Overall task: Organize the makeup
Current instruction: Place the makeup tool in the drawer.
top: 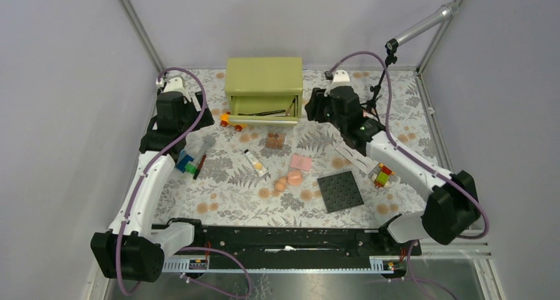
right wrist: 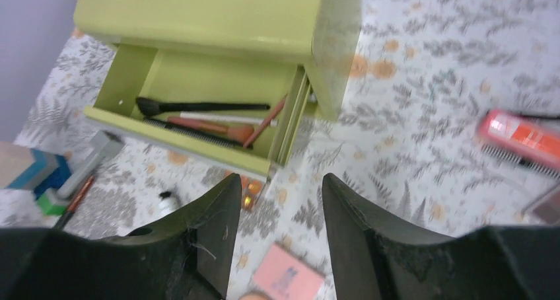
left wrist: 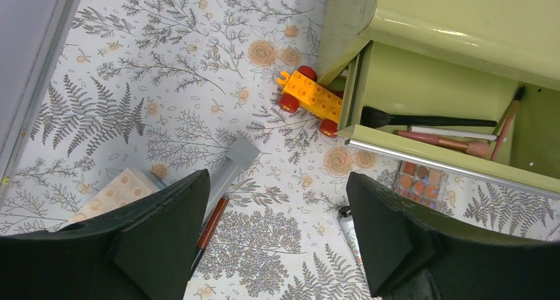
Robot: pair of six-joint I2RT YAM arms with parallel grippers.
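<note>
My left claw (left wrist: 276, 178) hangs wide open with nothing in it, well up over the left side of the tabletop (top: 218, 194), and my right claw (right wrist: 280, 181) has its jaws apart and empty just beside the right end of the open drawer (right wrist: 198, 75). A black brush and several thin pencils (right wrist: 205, 115) already lie lengthwise in that drawer. Loose in the middle of the top view are the cream tube (top: 256, 162), the pink compact (top: 301, 161) and the peach sponges (top: 290, 179), and the pink-red tube (right wrist: 522, 136) shows at the right edge of the right wrist view. I reckon the pink compact is next, with the right claw. In the left wrist view the reddish pencil lies at lower left, just inside the left finger and beside a grey-capped piece (left wrist: 234, 164). Its long axis slants from lower left to upper right, more along the fingers than across the gap. For that pencil the left arm is much the nearer, so I would turn that wrist before closing. The orange toy car (left wrist: 309, 95) stays out.
</note>
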